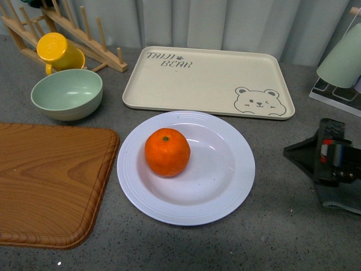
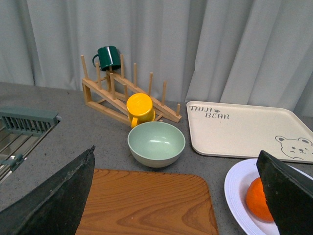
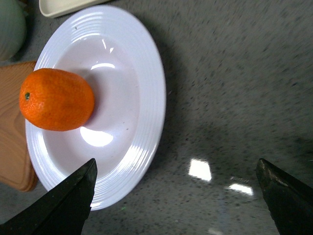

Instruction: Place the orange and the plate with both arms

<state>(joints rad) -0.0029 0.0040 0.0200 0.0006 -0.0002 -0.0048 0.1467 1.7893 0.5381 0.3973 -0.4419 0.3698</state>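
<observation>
The plate (image 1: 228, 189) lies flat on the grey worktop (image 1: 282, 240). The orange (image 1: 167, 152) sits in the plate's well, on the left half, with its green stem spot facing up.

Just behind the plate lies a beige tray (image 1: 208, 79) printed with a bear, close to the plate's far rim but apart from it. Just left of the plate lies a wooden cutting board (image 1: 48, 180), whose rounded corner comes near the rim. Behind and left of the plate stands a pale green bowl (image 1: 66, 94), and farther back that way a yellow cup (image 1: 56, 49) rests against a wooden rack (image 1: 84, 31). The left wrist view also shows a dark green mug (image 2: 108, 57) on the rack's pegs.

The right gripper (image 3: 178, 198) hangs to the right of the plate, well clear of its rim. Its jaws are spread wide, with bare worktop showing between them. The left gripper (image 2: 171, 198) is to the left of the plate, above the cutting board. Its jaws are also spread wide and grip nothing, one of them partly covering the orange in that wrist view.
</observation>
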